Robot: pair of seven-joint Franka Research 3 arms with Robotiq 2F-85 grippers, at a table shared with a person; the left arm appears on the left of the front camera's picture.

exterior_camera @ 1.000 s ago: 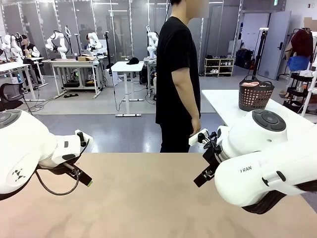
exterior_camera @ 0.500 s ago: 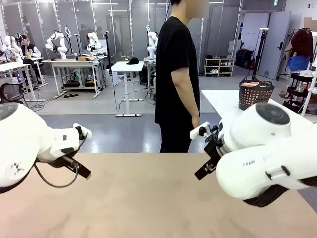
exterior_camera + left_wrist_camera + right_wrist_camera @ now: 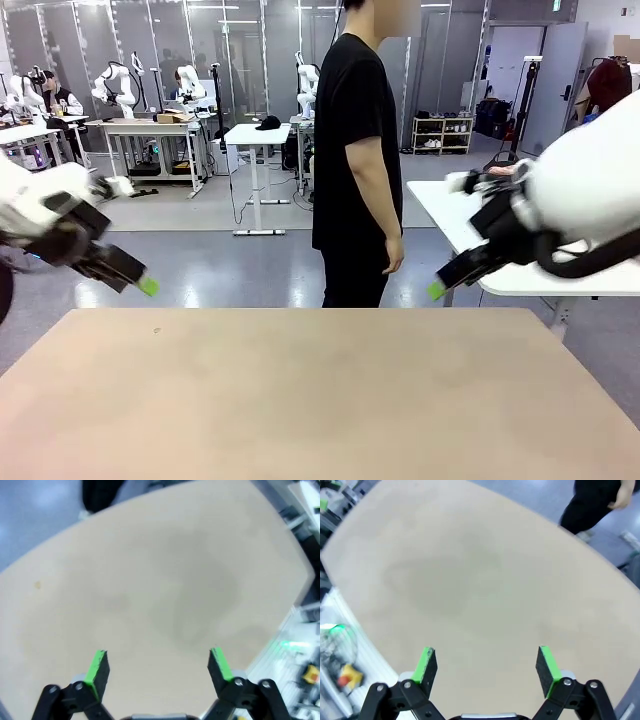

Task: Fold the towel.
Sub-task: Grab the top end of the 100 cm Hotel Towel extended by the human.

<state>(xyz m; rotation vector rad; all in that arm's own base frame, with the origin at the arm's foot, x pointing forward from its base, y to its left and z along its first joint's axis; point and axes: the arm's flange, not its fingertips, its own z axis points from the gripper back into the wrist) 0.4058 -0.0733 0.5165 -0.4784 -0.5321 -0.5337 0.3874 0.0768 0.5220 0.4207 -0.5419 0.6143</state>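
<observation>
Two grippers counted: left gripper [image 3: 158, 655] and right gripper [image 3: 486, 652], both spread open above one tan table [image 3: 300, 400]. One person [image 3: 355, 150] is stood behind it. Only a sliver of the towel can be seen, the side table [image 3: 450, 210] being partly blocked by the right arm [image 3: 590, 190].

I spot the towel [image 3: 506, 170], salmon-pink sliver, bunched, mostly hidden, well beyond and above my right claw [image 3: 440, 288]
</observation>
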